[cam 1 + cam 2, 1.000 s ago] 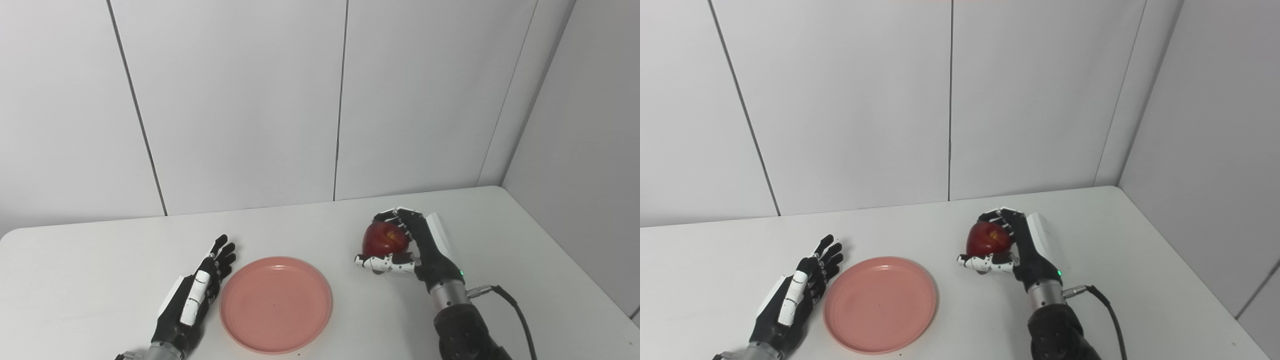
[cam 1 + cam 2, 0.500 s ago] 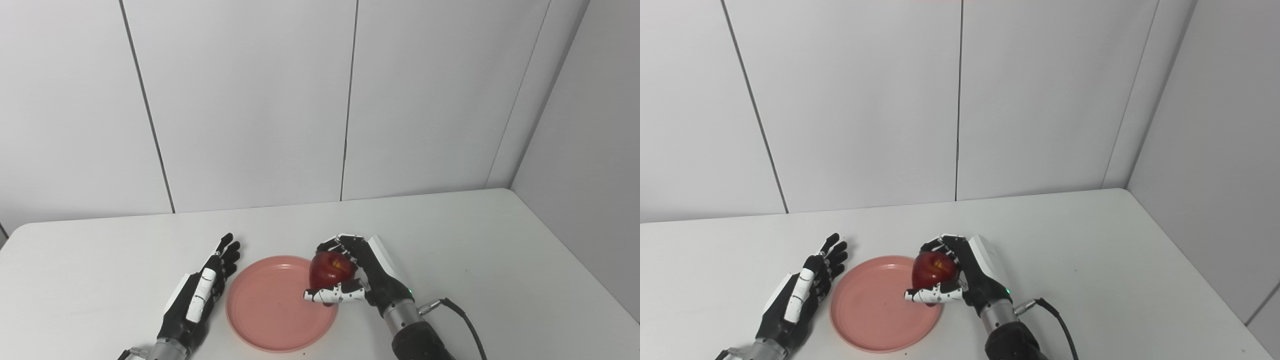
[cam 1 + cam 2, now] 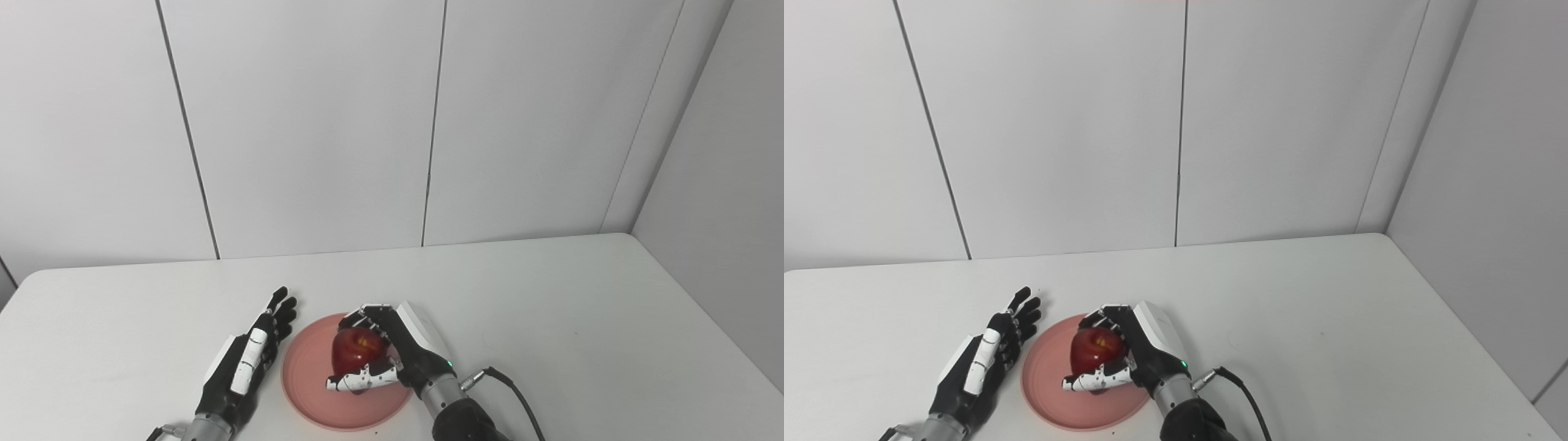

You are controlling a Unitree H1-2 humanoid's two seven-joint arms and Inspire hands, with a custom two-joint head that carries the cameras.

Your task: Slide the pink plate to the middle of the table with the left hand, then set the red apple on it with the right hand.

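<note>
The pink plate (image 3: 309, 386) lies on the white table (image 3: 551, 318) near its front edge, left of the middle. My right hand (image 3: 392, 355) is shut on the red apple (image 3: 356, 350) and holds it over the middle of the plate, low above it or just touching; I cannot tell which. My left hand (image 3: 248, 367) is open and empty, with straight fingers, lying on the table beside the plate's left rim. Both also show in the right eye view: apple (image 3: 1096, 349), plate (image 3: 1044, 392).
A black cable (image 3: 520, 398) trails from my right wrist over the table toward the front. White wall panels stand behind the table and along its right side.
My right hand carried the apple left from the table's right part to above the plate's middle. The left hand stayed still. The camera shifted a little, so the whole picture moved.
</note>
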